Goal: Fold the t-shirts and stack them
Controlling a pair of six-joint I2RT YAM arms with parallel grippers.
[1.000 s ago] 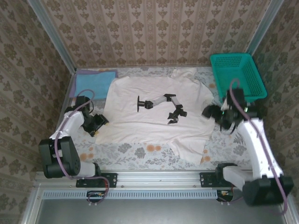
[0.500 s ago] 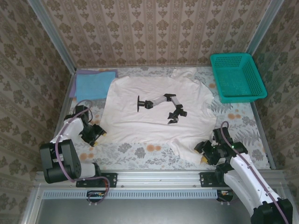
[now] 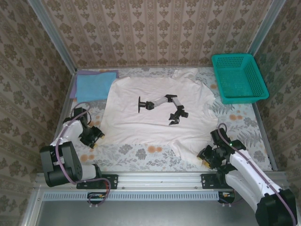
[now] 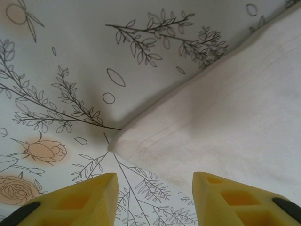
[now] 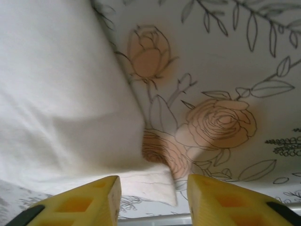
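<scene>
An off-white t-shirt (image 3: 155, 113) with a black chest print lies spread flat mid-table. A light blue t-shirt (image 3: 96, 84) lies folded at the back left. My left gripper (image 3: 97, 135) sits low at the off-white shirt's near left corner. In the left wrist view the gripper (image 4: 155, 202) is open, and the shirt's hemmed corner (image 4: 123, 143) lies just ahead of the gap. My right gripper (image 3: 205, 157) is at the shirt's near right corner. In the right wrist view the gripper (image 5: 153, 202) is open, with the shirt's corner (image 5: 157, 186) lying between the yellow fingertips.
A teal mesh basket (image 3: 237, 77) stands at the back right. The floral tablecloth (image 3: 141, 150) covers the table. The metal front rail (image 3: 160, 181) runs along the table's near edge. Patterned walls enclose the back and sides.
My right arm swung from beside the basket down to the shirt's near right corner. My left gripper slid a little nearer along the left edge. Both pairs of jaws have narrowed.
</scene>
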